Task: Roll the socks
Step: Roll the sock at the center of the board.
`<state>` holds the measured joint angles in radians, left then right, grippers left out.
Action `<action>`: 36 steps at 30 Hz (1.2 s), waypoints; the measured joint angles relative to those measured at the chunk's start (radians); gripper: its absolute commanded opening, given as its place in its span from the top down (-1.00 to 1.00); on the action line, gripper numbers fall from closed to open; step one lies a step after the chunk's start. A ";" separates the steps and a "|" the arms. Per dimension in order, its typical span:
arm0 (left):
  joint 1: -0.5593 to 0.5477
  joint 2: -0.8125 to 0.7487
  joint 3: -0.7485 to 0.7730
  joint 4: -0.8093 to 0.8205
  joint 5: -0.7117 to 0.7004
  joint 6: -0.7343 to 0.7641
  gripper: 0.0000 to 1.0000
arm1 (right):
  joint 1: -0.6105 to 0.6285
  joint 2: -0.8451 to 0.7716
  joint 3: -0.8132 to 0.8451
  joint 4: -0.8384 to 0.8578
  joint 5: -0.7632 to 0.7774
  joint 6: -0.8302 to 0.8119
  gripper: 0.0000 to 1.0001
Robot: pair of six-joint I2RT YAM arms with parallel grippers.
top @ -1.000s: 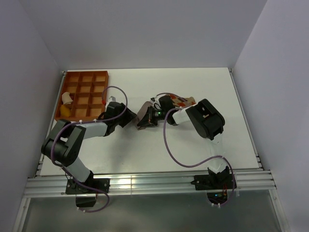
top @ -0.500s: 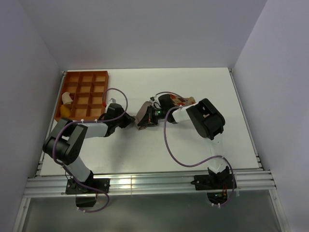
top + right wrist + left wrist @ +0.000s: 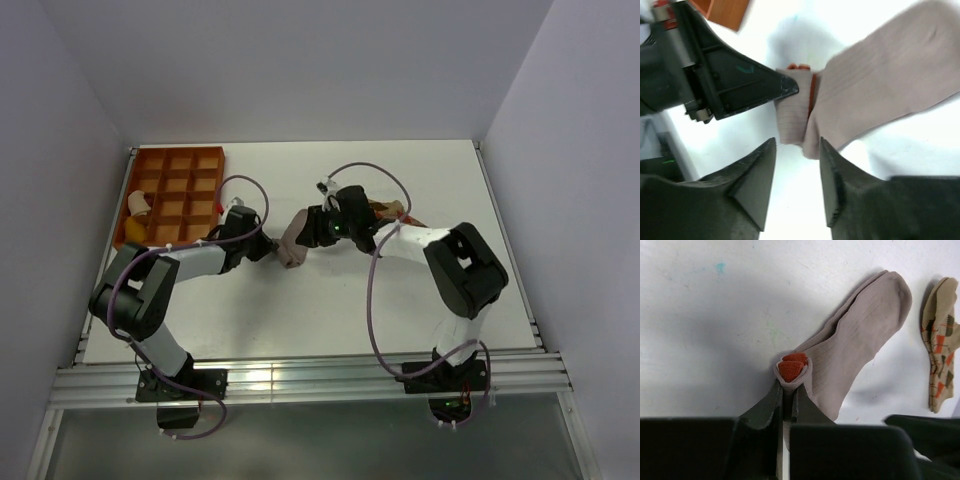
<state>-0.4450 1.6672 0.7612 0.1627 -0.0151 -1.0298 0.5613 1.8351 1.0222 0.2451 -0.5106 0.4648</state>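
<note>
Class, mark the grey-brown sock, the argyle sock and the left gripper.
grey-brown sock [image 3: 855, 340], left wrist view, its ribbed middle.
argyle sock [image 3: 940, 347], left wrist view, mid diamond pattern.
left gripper [image 3: 789, 390], left wrist view, between its fingertips at the cuff.

White table [image 3: 400, 300], orange compartment tray [image 3: 178, 158] at its far left corner, grey-brown sock [image 3: 860, 335] lying near the middle with its cuff end folded over, tan argyle sock [image 3: 940, 355] flat just beside it, not touching.

I can't make out any writing, label, brand, number or sign anywhere in these views.
</note>
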 measured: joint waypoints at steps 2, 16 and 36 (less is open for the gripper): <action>-0.004 0.000 0.021 -0.035 -0.009 0.017 0.99 | 0.029 -0.055 -0.023 0.002 0.073 -0.076 0.00; -0.032 0.030 0.110 -0.156 -0.024 0.068 0.99 | 0.269 -0.058 -0.074 0.069 0.407 -0.407 -0.06; -0.039 0.045 0.141 -0.198 -0.026 0.071 0.99 | 0.356 0.068 -0.049 0.132 0.588 -0.512 0.06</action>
<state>-0.4843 1.7123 0.9020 -0.0353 -0.0414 -0.9585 0.9173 1.9026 0.9733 0.3771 0.0776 -0.0467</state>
